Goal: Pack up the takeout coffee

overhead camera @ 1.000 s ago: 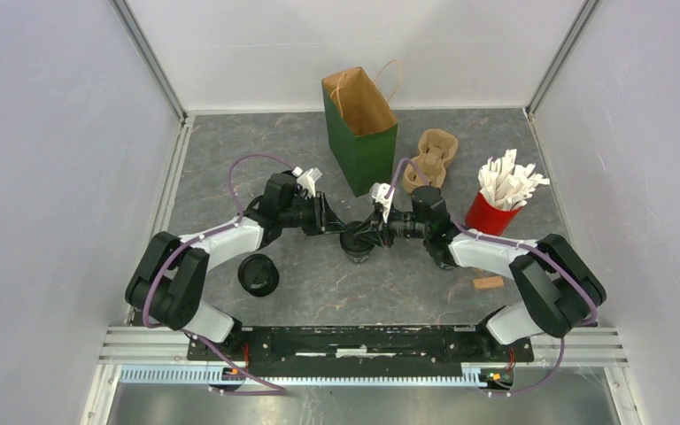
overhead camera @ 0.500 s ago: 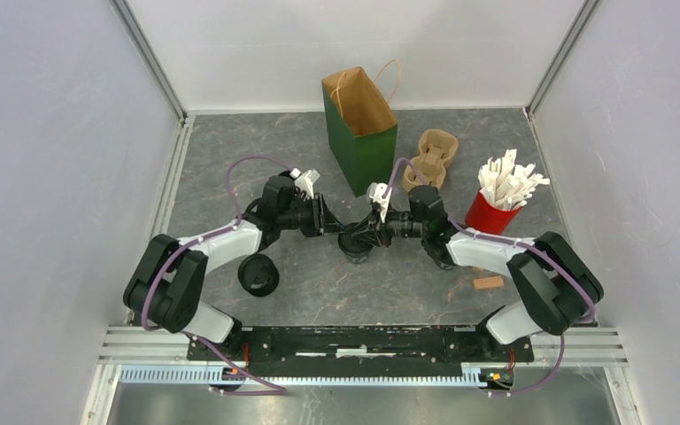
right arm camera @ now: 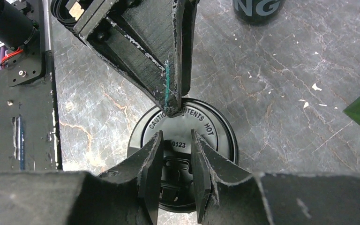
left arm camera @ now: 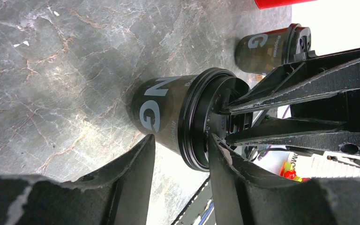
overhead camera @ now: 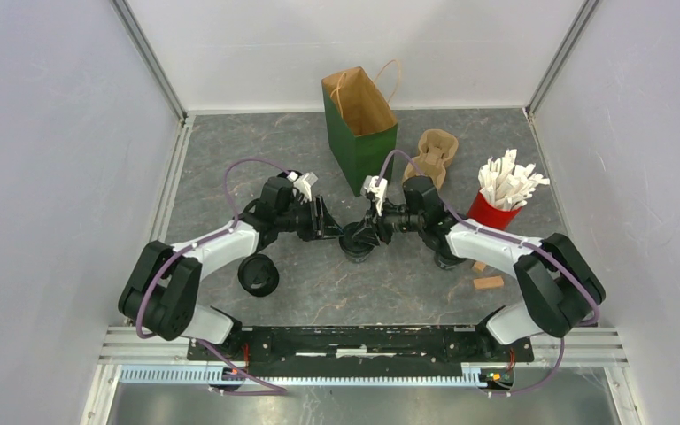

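Observation:
A black lidded coffee cup (overhead camera: 357, 244) stands upright at mid-table between both grippers. In the left wrist view the cup (left arm camera: 161, 112) sits just beyond my left gripper (left arm camera: 180, 140), which is open and rolled on its side: one finger is beside the cup wall and the other is at the lid's rim. My right gripper (right arm camera: 176, 133) points down at the lid (right arm camera: 218, 133) with its fingertips on or just over the lid top. Its jaws stand a narrow gap apart with nothing pinched. The left finger (right arm camera: 168, 84) touches the lid's far rim. In the top view the grippers meet over the cup, left (overhead camera: 335, 228) and right (overhead camera: 370, 232).
A second lidded cup (overhead camera: 258, 274) stands at the near left. A third cup (left arm camera: 267, 47) stands partly under the right arm. The open green paper bag (overhead camera: 360, 133) stands at the back, with the tan carrier (overhead camera: 434, 158) and the red cup of white packets (overhead camera: 490, 212) to its right. A small tan block (overhead camera: 488, 282) lies near right.
My right wrist has moved slightly back and left over the cup and its forearm has shifted. The left arm has shifted only slightly. The cup has stayed in place.

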You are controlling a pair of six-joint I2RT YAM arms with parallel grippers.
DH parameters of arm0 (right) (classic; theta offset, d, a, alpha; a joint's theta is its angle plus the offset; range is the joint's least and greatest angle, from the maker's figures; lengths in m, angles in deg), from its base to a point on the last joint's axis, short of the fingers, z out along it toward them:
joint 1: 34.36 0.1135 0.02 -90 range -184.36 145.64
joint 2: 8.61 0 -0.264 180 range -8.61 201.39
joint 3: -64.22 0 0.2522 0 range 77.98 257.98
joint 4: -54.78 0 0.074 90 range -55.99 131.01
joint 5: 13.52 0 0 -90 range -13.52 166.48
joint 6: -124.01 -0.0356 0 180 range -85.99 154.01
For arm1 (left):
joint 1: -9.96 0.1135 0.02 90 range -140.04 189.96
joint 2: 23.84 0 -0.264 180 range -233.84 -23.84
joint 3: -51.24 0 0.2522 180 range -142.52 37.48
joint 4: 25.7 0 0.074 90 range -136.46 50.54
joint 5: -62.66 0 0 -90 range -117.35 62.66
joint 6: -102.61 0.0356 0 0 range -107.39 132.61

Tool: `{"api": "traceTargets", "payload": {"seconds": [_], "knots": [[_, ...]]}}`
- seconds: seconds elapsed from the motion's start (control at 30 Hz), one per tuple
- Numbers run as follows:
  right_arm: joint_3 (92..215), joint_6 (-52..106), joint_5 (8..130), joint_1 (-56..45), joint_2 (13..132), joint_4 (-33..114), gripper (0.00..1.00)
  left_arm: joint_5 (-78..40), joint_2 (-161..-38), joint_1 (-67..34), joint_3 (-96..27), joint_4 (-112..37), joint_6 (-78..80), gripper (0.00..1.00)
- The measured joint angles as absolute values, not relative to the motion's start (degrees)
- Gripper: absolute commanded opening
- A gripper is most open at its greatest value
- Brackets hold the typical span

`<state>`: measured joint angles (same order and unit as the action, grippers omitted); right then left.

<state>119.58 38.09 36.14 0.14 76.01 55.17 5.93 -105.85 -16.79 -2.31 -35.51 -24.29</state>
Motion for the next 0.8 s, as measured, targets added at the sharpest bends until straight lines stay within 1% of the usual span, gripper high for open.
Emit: {"api": "traceTargets", "payload": {"seconds": [0.13, 0.23, 0.3, 0.53, 0.63, 0.73, 0.8], "knots": [[120.2, 36.8, 36.2, 0.1, 75.4, 52.8, 0.33, 5.7, -105.9, -16.8, -3.0, -37.2, -24.2, 0.52], [120.1, 35.8, 36.3, 0.1, 74.5, 51.2, 0.32, 5.8, -105.9, -16.8, -3.1, -37.2, -24.2, 0.47], [120.0, 35.4, 36.6, 0.1, 73.8, 50.1, 0.32, 5.8, -106.0, -16.8, -3.4, -37.2, -24.2, 0.46], [116.7, 35.0, 37.8, 0.2, 71.1, 51.3, 0.31, 6.3, -106.8, -16.9, -3.9, -36.6, -24.2, 0.46], [116.7, 34.7, 38.2, 0.5, 71.0, 51.3, 0.32, 6.4, -106.8, -16.9, -3.9, -36.6, -24.2, 0.5], [117.4, 34.7, 39.2, 0.8, 70.5, 49.7, 0.37, 6.3, -106.1, -16.9, -4.0, -37.5, -24.2, 0.53], [118.2, 34.6, 40.4, 1.0, 69.8, 47.2, 0.41, 6.1, -104.8, -16.9, -4.9, -40.1, -23.9, 0.59]]}}
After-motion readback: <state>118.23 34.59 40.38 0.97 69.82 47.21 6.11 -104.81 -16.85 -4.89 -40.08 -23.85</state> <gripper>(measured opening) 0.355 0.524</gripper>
